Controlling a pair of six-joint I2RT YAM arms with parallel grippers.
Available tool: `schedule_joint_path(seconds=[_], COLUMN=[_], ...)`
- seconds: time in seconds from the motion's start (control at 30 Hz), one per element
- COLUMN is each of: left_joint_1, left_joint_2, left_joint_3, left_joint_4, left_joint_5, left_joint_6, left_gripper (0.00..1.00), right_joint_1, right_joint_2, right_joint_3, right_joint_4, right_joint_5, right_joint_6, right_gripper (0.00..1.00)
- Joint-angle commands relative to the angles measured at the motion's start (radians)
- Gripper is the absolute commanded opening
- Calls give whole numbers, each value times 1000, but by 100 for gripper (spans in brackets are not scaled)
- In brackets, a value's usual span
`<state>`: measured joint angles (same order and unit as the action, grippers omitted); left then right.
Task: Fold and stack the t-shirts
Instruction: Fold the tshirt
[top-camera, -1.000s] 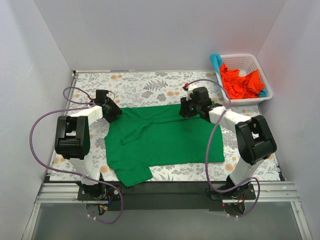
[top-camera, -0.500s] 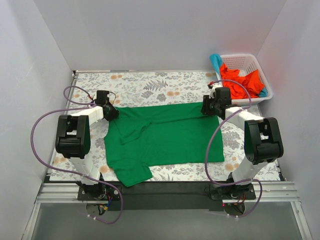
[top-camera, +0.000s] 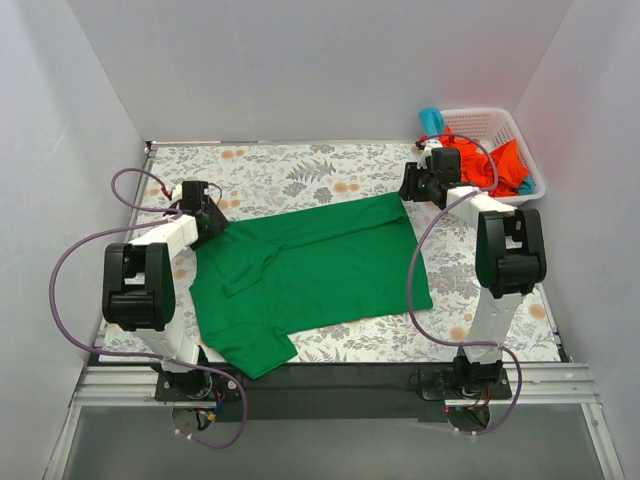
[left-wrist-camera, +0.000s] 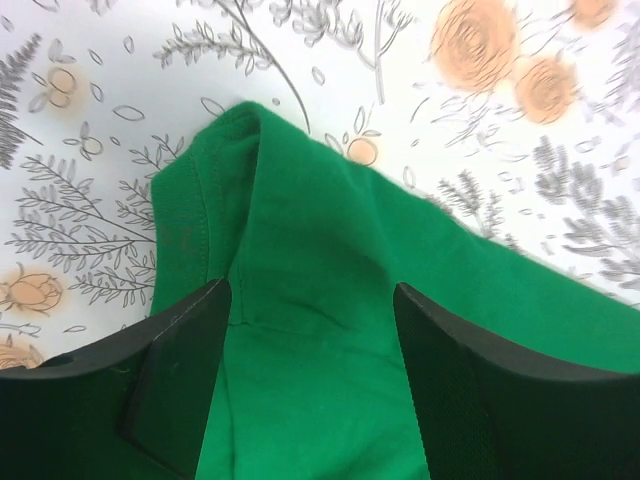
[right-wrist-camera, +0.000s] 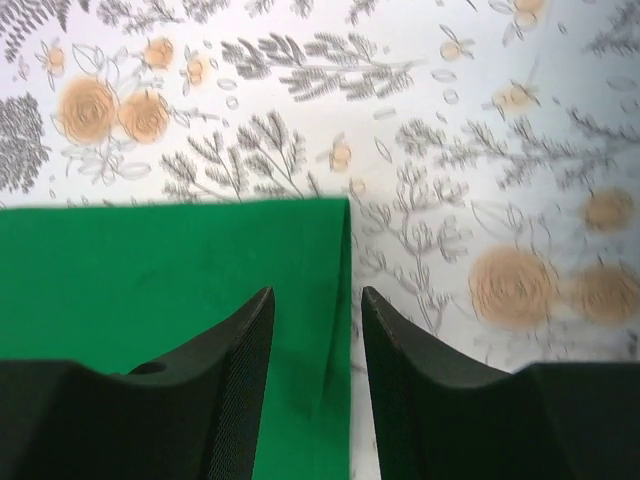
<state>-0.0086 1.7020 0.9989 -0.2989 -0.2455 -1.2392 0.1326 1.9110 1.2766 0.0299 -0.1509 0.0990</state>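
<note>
A bright green t-shirt (top-camera: 310, 265) lies spread on the flowered table, turned a little anticlockwise, with one sleeve at the near left. My left gripper (top-camera: 207, 222) is at its far left corner. In the left wrist view the jaws (left-wrist-camera: 312, 300) stand wide apart with green cloth (left-wrist-camera: 320, 230) rising in a ridge between them. My right gripper (top-camera: 408, 190) is at the far right corner. In the right wrist view the jaws (right-wrist-camera: 315, 300) stand narrowly apart over the shirt's edge (right-wrist-camera: 335, 300). Orange-red shirts (top-camera: 495, 165) and a teal-blue one (top-camera: 430, 118) lie in the basket.
The white lattice basket (top-camera: 535, 185) stands at the far right corner, just behind my right arm. White walls close in the table on the left, back and right. Purple cables loop beside each arm.
The green shirt has shifted left and turned anticlockwise. My left gripper moved left with its corner. My right gripper moved from mid-shirt out to the far right corner.
</note>
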Motion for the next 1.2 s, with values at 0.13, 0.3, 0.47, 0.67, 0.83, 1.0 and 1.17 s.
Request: schedule_joint_path(seconds=[0.13, 0.3, 0.47, 0.67, 0.83, 1.0, 1.17], left_joint_1=[124, 133, 133, 134, 133, 134, 134], left_joint_2=[-94, -38, 7, 39, 61, 81, 107], left_joint_3=[-14, -22, -20, -16, -16, -5, 27], left_joint_4=[21, 79, 106, 103, 101, 87, 72], left_joint_5=[-29, 43, 75, 77, 75, 66, 11], left_joint_6=[-97, -71, -46, -37, -31, -16, 10], left_gripper=[66, 66, 66, 64, 49, 31, 3], right_joint_1=[-5, -5, -14, -22, -28, -31, -62], right_joint_2=[170, 243, 275, 312, 348, 359, 338], right_joint_3=[179, 228, 282, 316, 331, 331, 314], right_joint_4=[-4, -12, -65, -126, -153, -168, -174], right_joint_5=[-133, -122, -104, -114, -151, -153, -112], right_joint_6=[-19, -25, -5, 27, 50, 70, 90], right_gripper=[51, 51, 51, 51, 49, 30, 1])
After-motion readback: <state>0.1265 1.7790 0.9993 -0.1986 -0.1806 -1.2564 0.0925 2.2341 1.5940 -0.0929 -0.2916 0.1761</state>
